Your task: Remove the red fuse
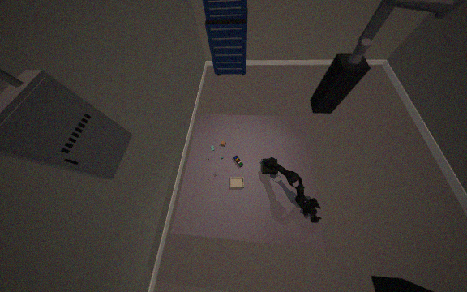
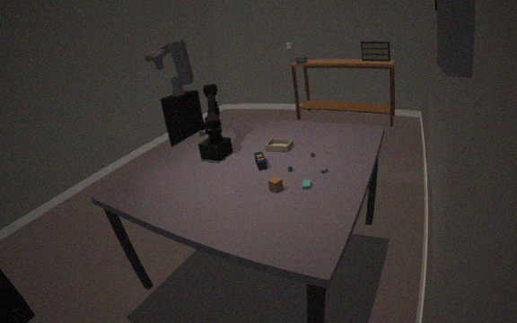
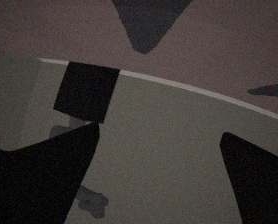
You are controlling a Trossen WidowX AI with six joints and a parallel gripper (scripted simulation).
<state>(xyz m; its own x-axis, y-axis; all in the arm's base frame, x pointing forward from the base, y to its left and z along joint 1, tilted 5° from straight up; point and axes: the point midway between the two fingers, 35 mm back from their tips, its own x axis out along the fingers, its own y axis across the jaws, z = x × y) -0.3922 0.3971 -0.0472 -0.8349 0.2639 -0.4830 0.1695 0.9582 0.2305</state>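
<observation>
- Red fuse [image 1: 237, 159] sits in your fuse block [image 1: 238, 161], well away from the pincer [image 1: 314, 212].
- Tray [image 1: 236, 182] lies just beside the block, equally far from the pincer.
- Your pincer stands wide open, gripping nothing, off past the desk [image 1: 217, 211] edge.

a: table top [image 2: 223, 211] reads dull mauve, and the arm [image 2: 212, 117] is black all over.

b: the tray [image 2: 279, 144] is pale cream. the fuse block [image 2: 260, 161] is dark with red, yellow, green and blue fuses in a row.

a: an orange cube [image 2: 276, 184], a teal block [image 2: 306, 184], a blue striped cabinet [image 1: 225, 36].
</observation>
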